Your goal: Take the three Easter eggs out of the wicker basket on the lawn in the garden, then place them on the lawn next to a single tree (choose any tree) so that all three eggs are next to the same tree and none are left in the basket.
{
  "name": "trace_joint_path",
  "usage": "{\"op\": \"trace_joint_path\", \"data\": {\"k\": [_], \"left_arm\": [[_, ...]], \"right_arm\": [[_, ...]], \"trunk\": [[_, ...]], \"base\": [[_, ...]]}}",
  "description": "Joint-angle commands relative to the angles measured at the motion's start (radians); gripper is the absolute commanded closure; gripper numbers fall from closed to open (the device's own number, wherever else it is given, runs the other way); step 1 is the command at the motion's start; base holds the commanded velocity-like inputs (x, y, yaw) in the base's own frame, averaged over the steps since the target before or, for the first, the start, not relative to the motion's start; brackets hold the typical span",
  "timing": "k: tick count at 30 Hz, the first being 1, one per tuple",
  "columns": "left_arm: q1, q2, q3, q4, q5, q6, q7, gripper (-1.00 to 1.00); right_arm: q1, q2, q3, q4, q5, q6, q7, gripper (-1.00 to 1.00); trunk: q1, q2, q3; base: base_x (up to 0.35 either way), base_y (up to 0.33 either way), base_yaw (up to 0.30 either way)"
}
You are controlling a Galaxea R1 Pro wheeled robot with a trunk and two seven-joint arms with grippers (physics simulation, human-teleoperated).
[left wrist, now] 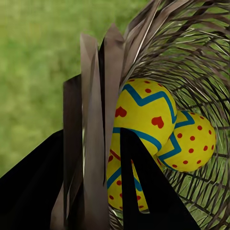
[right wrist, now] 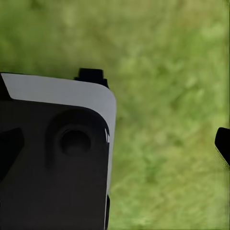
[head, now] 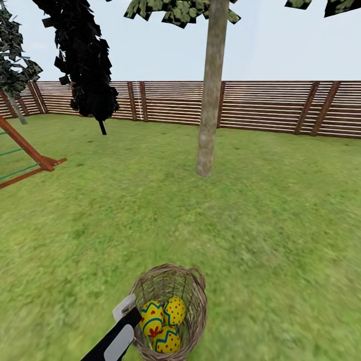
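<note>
Three Easter eggs [head: 163, 321] lie together inside the wicker basket [head: 195, 301], which the left gripper holds above the lawn [head: 281, 215] at the near edge of the head view. Left to right in that view: a red-brown play frame with green rungs [head: 25, 155] stands at the far left; a narrow black-leaved tree [head: 82, 60] rises near the fence; the tree [head: 211, 90] with the pale mottled trunk stands just right of centre, well apart from the basket; a slatted wooden fence [head: 271, 108] closes the back of the garden.

Left gripper [head: 131, 312]: reaches up from the lower edge of the head view and meets the basket's left rim. Left wrist view: fingers straddle the rim [left wrist: 93, 120], one dark finger [left wrist: 43, 187] outside the weave, the other [left wrist: 143, 191] inside, in front of the eggs. Eggs there: one with hearts and a blue zigzag [left wrist: 141, 115], a dotted one [left wrist: 191, 141] touching it, a third [left wrist: 120, 184] partly hidden behind the inner finger. Gripper closed on the rim; eggs not held.

Right wrist view: a black and white arm housing [right wrist: 57, 153] over blurred grass [right wrist: 167, 120]; one dark fingertip [right wrist: 223, 143] at the frame edge. Right gripper state: cannot tell.
</note>
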Motion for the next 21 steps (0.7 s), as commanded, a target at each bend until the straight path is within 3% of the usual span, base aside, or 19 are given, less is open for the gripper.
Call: {"op": "trace_joint_path", "data": {"k": [1,21], "left_arm": [[-0.001,0.002,-0.007,-0.001,0.007,-0.005,0.006,1.00],[-0.001,0.004,-0.007,-0.001,0.007,-0.005,0.006,1.00]], "right_arm": [[-0.002,0.002,-0.008,0.004,0.014,-0.006,-0.005,-1.00],[-0.002,0.001,-0.008,0.001,0.017,-0.006,-0.005,-1.00]], "trunk": [[0.001,0.000,-0.001],[0.001,0.000,-0.001]], "base": [[0.341,0.000,0.000],[0.341,0.000,0.000]]}}
